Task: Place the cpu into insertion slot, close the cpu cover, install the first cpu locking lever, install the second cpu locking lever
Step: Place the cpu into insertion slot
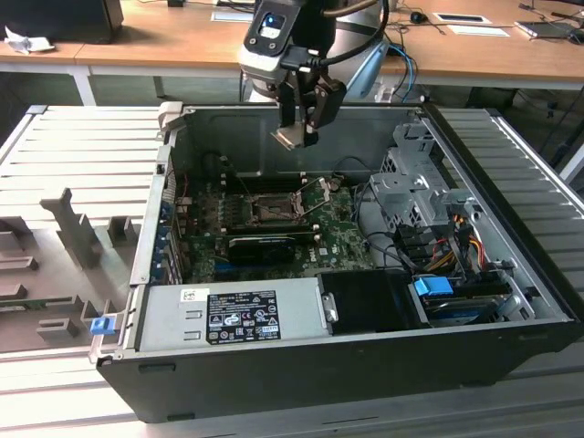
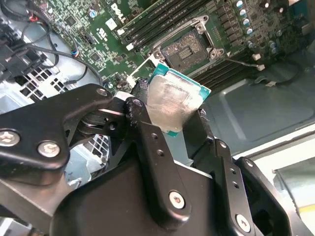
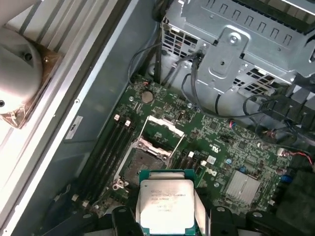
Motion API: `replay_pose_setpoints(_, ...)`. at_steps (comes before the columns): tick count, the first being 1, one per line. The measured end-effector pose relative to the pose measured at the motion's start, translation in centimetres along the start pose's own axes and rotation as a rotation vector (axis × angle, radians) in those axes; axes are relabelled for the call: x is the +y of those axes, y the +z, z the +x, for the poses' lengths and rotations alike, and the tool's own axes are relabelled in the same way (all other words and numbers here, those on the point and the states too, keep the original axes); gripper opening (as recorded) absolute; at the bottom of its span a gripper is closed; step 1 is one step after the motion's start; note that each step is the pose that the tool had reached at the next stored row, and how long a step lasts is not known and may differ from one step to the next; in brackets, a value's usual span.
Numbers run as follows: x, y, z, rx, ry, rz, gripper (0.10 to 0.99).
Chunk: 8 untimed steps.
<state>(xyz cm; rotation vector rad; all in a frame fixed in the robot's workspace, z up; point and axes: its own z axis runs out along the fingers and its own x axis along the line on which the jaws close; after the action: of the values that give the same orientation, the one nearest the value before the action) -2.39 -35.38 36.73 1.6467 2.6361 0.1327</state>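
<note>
My gripper (image 1: pixel 301 123) hangs above the open computer case, shut on the cpu (image 1: pixel 290 137), a flat square chip with a pale silvery face. In both wrist views the cpu (image 2: pixel 174 101) (image 3: pixel 165 201) sits between the black fingers (image 2: pixel 147 137), held by two opposite edges. The insertion slot (image 1: pixel 269 208) (image 3: pixel 140 164) (image 2: pixel 189 46) lies below on the green board, dark-centred and with nothing in it. The cpu cover (image 3: pixel 166 127), a silvery frame, stands swung open at the socket's side toward the drive cage. The cpu hovers well above the slot, apart from it.
Long black memory slots lie just in front of the socket. More lie behind it. A metal drive cage (image 1: pixel 411 173) and loose cables (image 1: pixel 438 246) fill the exterior view's right. The power supply (image 1: pixel 228 315) lines the case's near side.
</note>
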Motion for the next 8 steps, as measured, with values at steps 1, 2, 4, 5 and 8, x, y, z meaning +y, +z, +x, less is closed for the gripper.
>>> replay_pose_setpoints(1,0.0,0.02,0.0,-0.0016,0.019,0.0,0.529)
replay_pose_setpoints(2,0.0,0.04,0.0,-0.0036,0.042,-0.001,0.529)
replay_pose_setpoints(4,0.0,0.07,0.0,-0.006,0.068,-0.001,0.529)
replay_pose_setpoints(5,0.0,0.08,0.0,-0.0079,0.09,-0.002,0.529)
replay_pose_setpoints(8,-0.01,0.12,0.0,-0.0113,0.128,-0.003,0.529)
